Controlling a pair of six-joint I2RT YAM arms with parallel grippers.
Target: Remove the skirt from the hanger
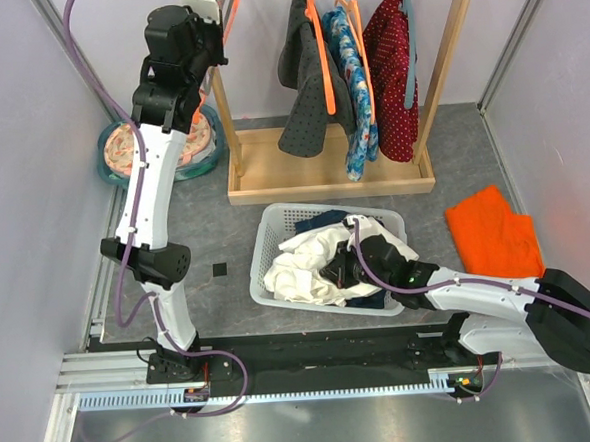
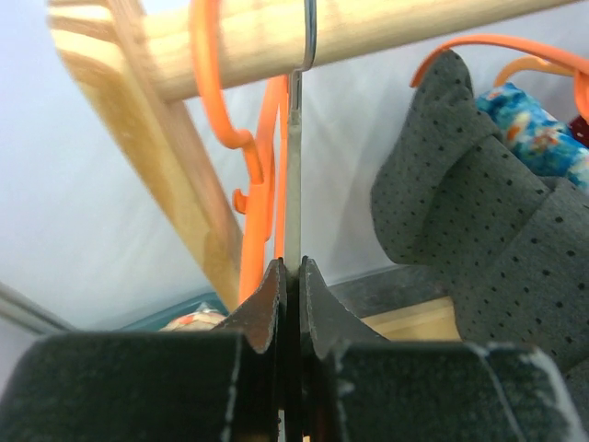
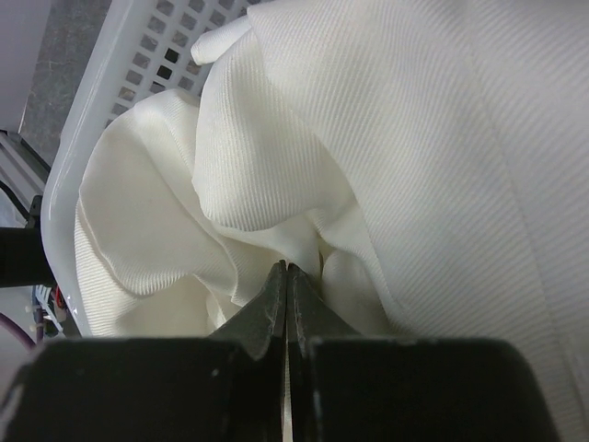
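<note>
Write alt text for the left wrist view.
The left gripper is shut on a pale hanger seen edge-on, hooked over a wooden rail. An orange hanger hangs beside it; a grey dotted garment hangs on the right.

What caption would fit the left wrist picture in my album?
Left gripper shut on a thin pale hanger hooked over the wooden rail, an orange hanger and grey dotted garment alongside.

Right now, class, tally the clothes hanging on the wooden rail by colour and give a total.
grey garment: 1
blue patterned garment: 1
red garment: 1
Total: 3
</note>
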